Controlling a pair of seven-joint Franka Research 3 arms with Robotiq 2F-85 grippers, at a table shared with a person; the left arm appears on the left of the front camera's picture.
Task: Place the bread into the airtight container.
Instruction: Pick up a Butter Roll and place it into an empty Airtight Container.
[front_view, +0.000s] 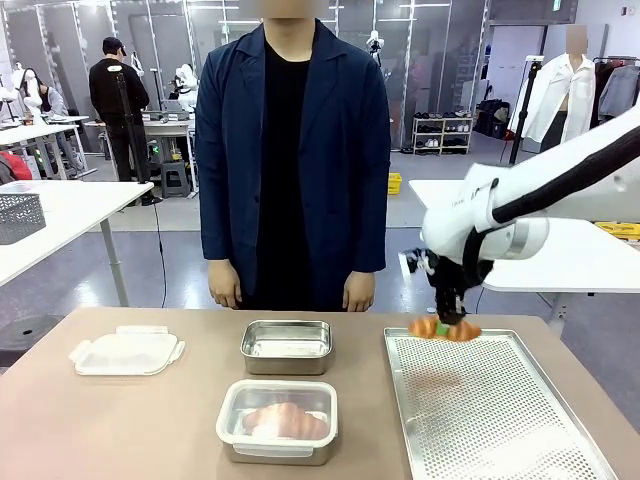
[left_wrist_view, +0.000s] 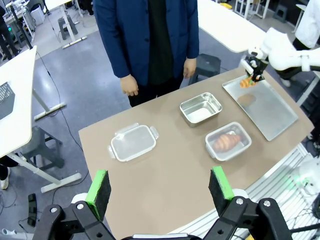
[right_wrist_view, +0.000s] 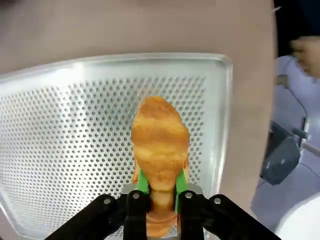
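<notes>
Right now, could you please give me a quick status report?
Right tool shut on golden-brown croissant-shaped bread, held over perforated metal tray. Left tool open, high above table. Open rectangular steel container unobstructed.

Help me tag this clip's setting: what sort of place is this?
Probably a robotics lab or test workshop, not a kitchen: rows of white worktables, a storage rack behind, and the right gripper holding bread.

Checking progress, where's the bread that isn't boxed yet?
Front view: the bread is clamped in the right gripper above the perforated tray's far edge, right of the empty container.
</notes>
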